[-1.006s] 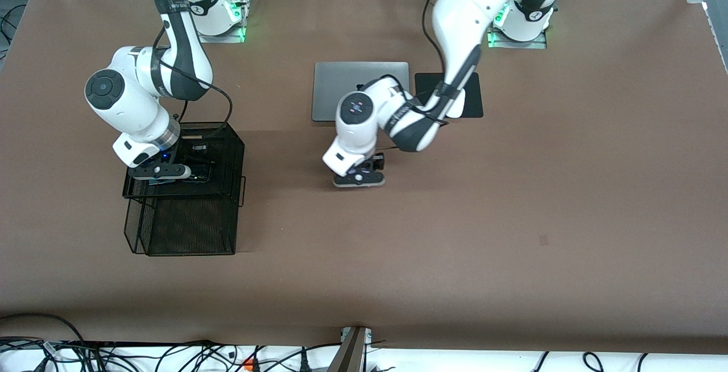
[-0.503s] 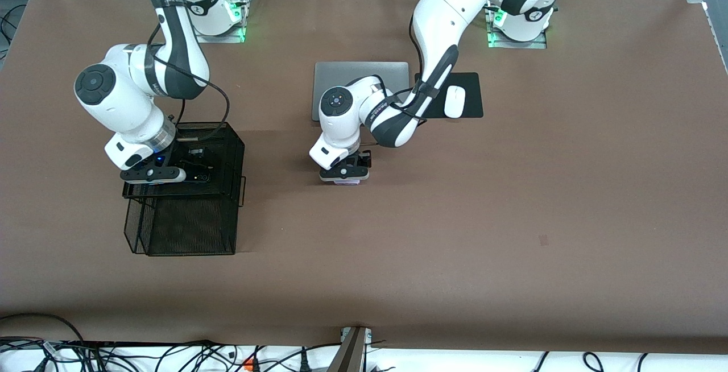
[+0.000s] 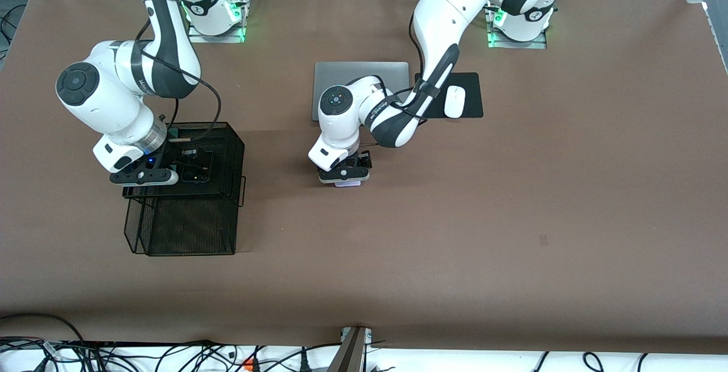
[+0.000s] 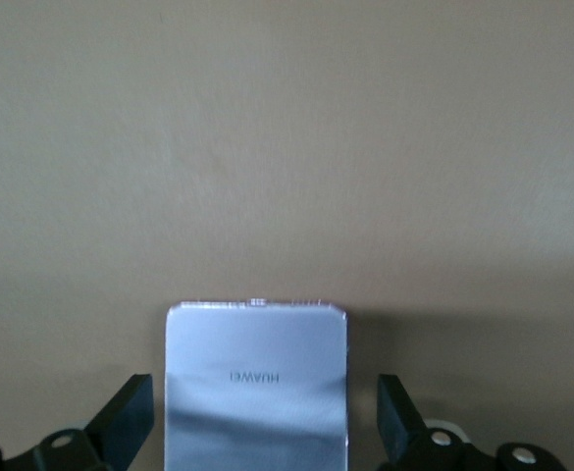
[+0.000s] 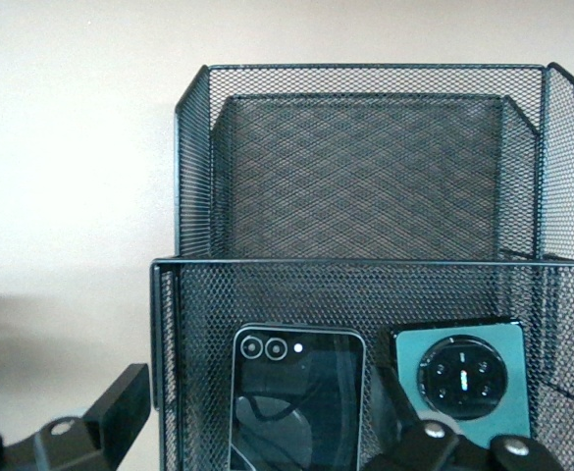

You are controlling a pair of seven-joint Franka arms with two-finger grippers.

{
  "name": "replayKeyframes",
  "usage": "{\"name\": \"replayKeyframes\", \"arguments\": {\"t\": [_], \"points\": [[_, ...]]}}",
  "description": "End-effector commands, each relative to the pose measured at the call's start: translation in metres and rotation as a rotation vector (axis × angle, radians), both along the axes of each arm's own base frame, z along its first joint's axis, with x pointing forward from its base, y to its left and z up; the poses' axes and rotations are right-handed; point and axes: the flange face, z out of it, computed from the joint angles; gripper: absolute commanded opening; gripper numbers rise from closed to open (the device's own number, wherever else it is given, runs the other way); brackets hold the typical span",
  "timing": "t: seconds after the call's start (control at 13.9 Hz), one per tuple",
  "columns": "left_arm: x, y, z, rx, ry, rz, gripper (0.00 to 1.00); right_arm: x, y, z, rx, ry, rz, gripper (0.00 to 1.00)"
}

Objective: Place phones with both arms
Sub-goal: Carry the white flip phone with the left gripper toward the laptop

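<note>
Right arm [image 3: 122, 107] shifted outward; left wrist reveals lilac phone [image 4: 256, 388] unclamped.

Only one word can be read from where I work: "HUAWEI", in small grey letters across the middle of the squarish pale-lilac phone [image 4: 256, 388] lying flat on the brown counter [image 4: 287, 147] under my left hand [image 4: 263, 432]. In my left wrist view the word shows upside down. The squarish black phone [image 5: 296, 397] and the dark-green phone with the round camera ring [image 5: 460, 378], both in the black wire-mesh basket [image 5: 365, 285], carry no lettering I can make out. The markings on my arms are too small to read.
</note>
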Motion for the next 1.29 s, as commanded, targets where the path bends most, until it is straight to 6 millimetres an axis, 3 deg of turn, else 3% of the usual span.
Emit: {"name": "replayKeyframes", "arguments": {"t": [0.0, 0.22, 0.36, 0.5, 0.72, 0.86, 1.08, 1.22], "points": [[0.040, 0.044, 0.059, 0.022, 0.007, 0.078, 1.00, 0.005, 0.007, 0.029, 0.031, 0.045, 0.010, 0.99], [0.080, 0.121, 0.114, 0.078, 0.074, 0.149, 1.00, 0.011, 0.032, 0.061, 0.043, 0.076, -0.064, 0.99], [0.091, 0.181, 0.140, 0.121, 0.128, 0.145, 1.00, 0.011, 0.092, 0.072, 0.031, 0.092, -0.116, 0.99], [0.107, 0.258, 0.175, 0.148, 0.174, 0.111, 1.00, 0.003, 0.172, 0.059, 0.015, 0.119, -0.160, 0.99], [0.121, 0.356, 0.223, 0.162, 0.232, 0.024, 1.00, -0.016, 0.292, 0.007, 0.008, 0.114, -0.143, 0.99], [0.125, 0.414, 0.257, 0.134, 0.248, -0.030, 1.00, -0.026, 0.343, -0.042, 0.015, 0.113, -0.084, 0.99], [0.121, 0.492, 0.296, 0.090, 0.273, -0.102, 1.00, -0.036, 0.371, -0.099, 0.015, 0.085, -0.034, 0.99], [0.115, 0.529, 0.313, 0.038, 0.282, -0.115, 1.00, -0.044, 0.383, -0.131, 0.012, 0.075, -0.013, 0.99]]}}
